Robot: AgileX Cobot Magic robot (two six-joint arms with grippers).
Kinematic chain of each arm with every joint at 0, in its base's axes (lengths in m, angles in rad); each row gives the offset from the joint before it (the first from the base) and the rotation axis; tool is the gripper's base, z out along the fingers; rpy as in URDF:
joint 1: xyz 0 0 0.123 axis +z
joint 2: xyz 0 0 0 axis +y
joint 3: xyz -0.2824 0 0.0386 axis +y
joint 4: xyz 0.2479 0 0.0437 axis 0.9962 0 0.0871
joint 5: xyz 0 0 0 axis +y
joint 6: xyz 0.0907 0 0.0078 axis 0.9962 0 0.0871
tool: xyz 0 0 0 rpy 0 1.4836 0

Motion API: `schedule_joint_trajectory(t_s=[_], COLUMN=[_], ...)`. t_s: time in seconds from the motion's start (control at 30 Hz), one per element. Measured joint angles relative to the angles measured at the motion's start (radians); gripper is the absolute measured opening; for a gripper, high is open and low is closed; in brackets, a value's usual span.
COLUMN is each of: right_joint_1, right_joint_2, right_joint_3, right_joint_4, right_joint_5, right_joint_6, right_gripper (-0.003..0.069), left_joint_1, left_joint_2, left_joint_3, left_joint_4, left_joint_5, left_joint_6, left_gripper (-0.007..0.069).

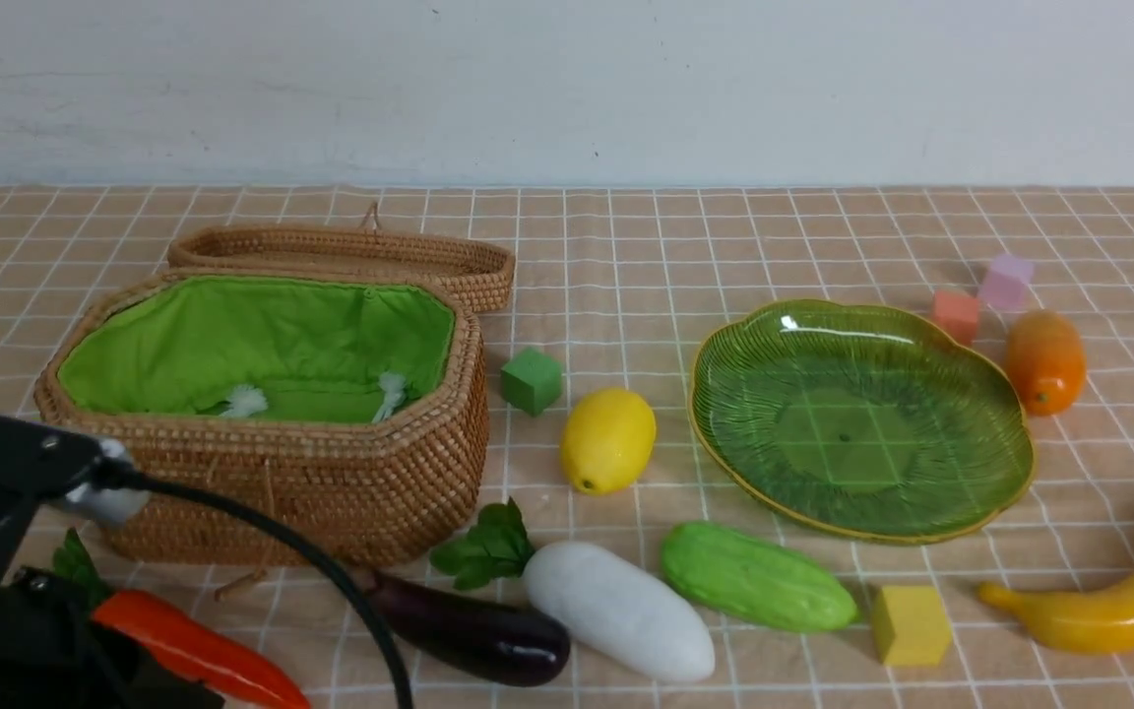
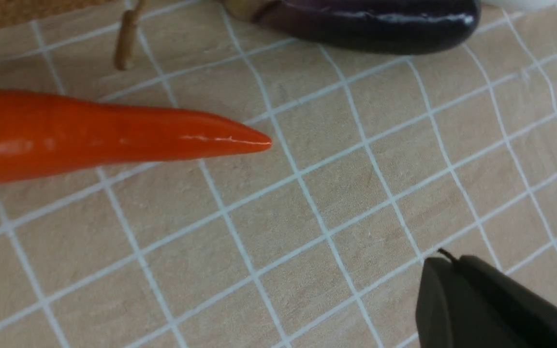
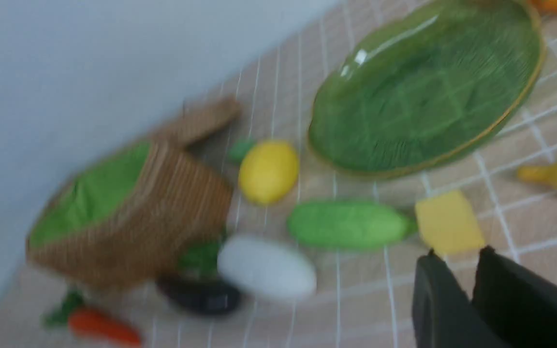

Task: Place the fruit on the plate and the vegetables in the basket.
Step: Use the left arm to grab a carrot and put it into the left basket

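The wicker basket (image 1: 331, 473) stands open at the left, its green lining bare. The green plate (image 1: 971, 394) at the right holds nothing. The lemon (image 1: 607, 440) lies between them. The mango-like fruit (image 1: 1045, 361) is right of the plate and the banana (image 1: 1108, 601) at the front right. The cucumber (image 1: 754, 576), radish (image 1: 616, 611), eggplant (image 1: 473, 630) and carrot (image 1: 193, 650) lie along the front. My left gripper (image 2: 445, 258) is shut and empty, hovering near the carrot's tip (image 2: 240, 140). My right gripper (image 3: 457, 253) is slightly open and empty, above the table near a yellow cube (image 3: 447, 222).
The basket lid (image 1: 350, 251) lies open behind the basket. Foam cubes lie about: green (image 1: 532, 380), yellow (image 1: 910, 623), red (image 1: 956, 315) and purple (image 1: 1005, 281). My left arm and its cable (image 1: 6, 591) fill the front left corner. A wall runs along the table's back.
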Motion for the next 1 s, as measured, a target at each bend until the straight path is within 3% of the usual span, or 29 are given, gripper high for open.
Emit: schedule_joint_trajectory(t_s=[0.07,0.1,0.3,0.33,0.37,0.4,0.53,0.6,0.67,0.9,1.0], right_joint_1=[0.090,0.104,0.134,0.135,0.135,0.135,0.136,0.136,0.136,0.136,0.136], right_joint_2=[0.134,0.159,0.201,0.202,0.202,0.202,0.203,0.203,0.203,0.203,0.203], right_joint_3=[-0.210,-0.244,-0.333,-0.335,-0.335,-0.335,-0.335,-0.335,-0.335,-0.335,-0.335], right_joint_4=[0.001,0.001,0.000,-0.003,-0.004,-0.005,-0.015,-0.018,-0.019,-0.023,-0.026], right_joint_5=[0.254,0.293,0.322,0.318,0.317,0.317,0.314,0.310,0.305,0.299,0.298], right_joint_6=[-0.185,-0.225,-0.368,-0.388,-0.397,-0.412,-0.427,-0.428,-0.428,-0.428,-0.428], right_gripper=[0.0090,0.0088,0.0087,0.0087,0.0087,0.0087,0.0087,0.0087,0.0087,0.0087,0.0087], left_joint_1=[0.000,0.000,0.000,0.000,0.000,0.000,0.000,0.000,0.000,0.000,0.000], left_joint_2=[0.114,0.136,0.252,0.271,0.277,0.302,0.370,0.418,0.461,0.560,0.595], left_joint_3=[-0.078,-0.093,-0.158,-0.162,-0.163,-0.164,-0.164,-0.167,-0.167,-0.170,-0.177], left_joint_4=[0.015,0.025,0.081,0.097,0.101,0.136,0.190,0.198,0.216,0.287,0.342], left_joint_5=[0.051,0.057,0.045,0.034,0.033,0.014,-0.039,-0.076,-0.114,-0.154,-0.172], left_joint_6=[0.113,0.155,0.446,0.535,0.558,0.641,0.775,0.852,0.925,1.011,1.012], left_gripper=[-0.0013,-0.0013,0.0039,0.0095,0.0104,0.0183,0.0385,0.0459,0.0484,0.0421,0.0339])
